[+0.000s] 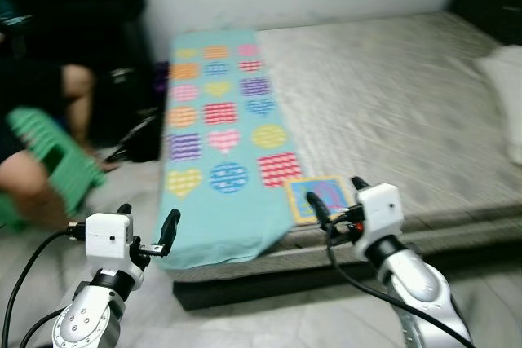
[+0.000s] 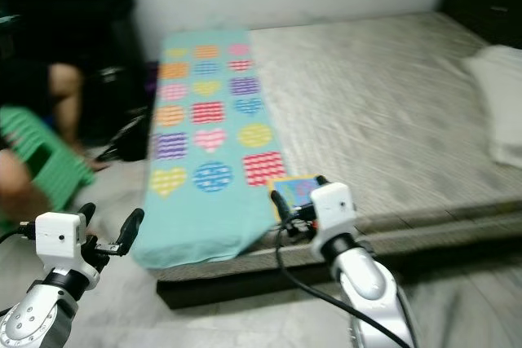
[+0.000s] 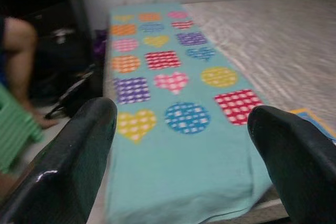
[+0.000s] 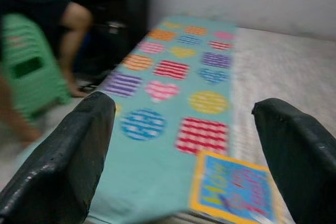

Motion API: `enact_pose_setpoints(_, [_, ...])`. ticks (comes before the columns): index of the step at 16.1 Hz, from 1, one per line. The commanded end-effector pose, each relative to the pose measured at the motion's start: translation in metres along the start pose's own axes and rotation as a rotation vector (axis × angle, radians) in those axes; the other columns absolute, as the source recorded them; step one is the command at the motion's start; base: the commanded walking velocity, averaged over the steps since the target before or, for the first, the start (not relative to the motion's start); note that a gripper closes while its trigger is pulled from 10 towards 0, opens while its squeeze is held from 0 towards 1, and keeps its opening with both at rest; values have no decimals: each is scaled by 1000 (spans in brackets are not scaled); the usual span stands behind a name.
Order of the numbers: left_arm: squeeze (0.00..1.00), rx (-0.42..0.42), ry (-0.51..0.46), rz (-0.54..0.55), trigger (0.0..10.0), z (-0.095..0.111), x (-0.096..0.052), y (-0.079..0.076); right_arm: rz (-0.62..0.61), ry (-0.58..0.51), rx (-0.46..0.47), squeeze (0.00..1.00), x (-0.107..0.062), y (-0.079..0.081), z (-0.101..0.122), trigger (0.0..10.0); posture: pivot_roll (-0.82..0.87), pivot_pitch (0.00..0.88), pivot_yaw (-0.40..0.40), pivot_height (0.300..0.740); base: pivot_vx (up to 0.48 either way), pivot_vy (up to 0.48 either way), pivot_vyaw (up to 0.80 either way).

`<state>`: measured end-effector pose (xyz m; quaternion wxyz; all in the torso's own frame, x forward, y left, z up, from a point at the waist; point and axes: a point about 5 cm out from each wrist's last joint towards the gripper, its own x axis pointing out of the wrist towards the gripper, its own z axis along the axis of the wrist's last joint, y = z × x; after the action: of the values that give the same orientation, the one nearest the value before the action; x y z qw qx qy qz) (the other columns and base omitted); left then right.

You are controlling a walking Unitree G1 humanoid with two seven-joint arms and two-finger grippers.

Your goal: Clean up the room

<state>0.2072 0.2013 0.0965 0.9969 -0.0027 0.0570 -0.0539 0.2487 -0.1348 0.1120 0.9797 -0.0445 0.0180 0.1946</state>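
A teal blanket [image 1: 218, 140] patterned with hearts lies along the bed's [image 1: 391, 95] left edge, a colourful book [image 1: 320, 197] beside it. Both the left gripper [image 1: 147, 230] and right gripper [image 1: 336, 197] hover spread before it. A person [image 1: 37, 120] sits on a green stool [image 1: 49, 165] to the left.

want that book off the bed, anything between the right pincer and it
Nothing visible. The right pincer is open just short of the yellow-edged book, which lies at the mattress edge beside the teal blanket.
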Motion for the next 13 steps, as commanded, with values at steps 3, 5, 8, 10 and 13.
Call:
enact_pose_setpoints(3, [0, -21, 17, -20, 10000, 3, 0, -3, 17, 4, 13, 0, -2, 2, 3, 10000, -184, 0, 37, 740, 0, 0, 431])
enact_pose_setpoints(5, [0, -31, 24, -43, 10000, 3, -1, -6, 11, 12, 18, 0, -3, 1, 4, 10000, -184, 0, 38, 740, 0, 0, 0])
enact_pose_setpoints(8, [0, -48, 20, -92, 10000, 4, -2, -10, 18, 8, 11, 0, -3, 3, 5, 10000, -183, 0, 37, 740, 0, 0, 0])
enact_pose_setpoints(10, [0, -55, 23, -104, 10000, 4, -2, -11, 21, 11, 12, 0, -3, 3, 5, 10000, -183, 0, 37, 740, 120, 0, 0])
enact_pose_setpoints(13, [0, -56, 26, -114, 10000, 5, -3, -13, 22, 14, 14, 0, -3, 3, 5, 10000, -184, 0, 37, 740, 269, 0, 0])
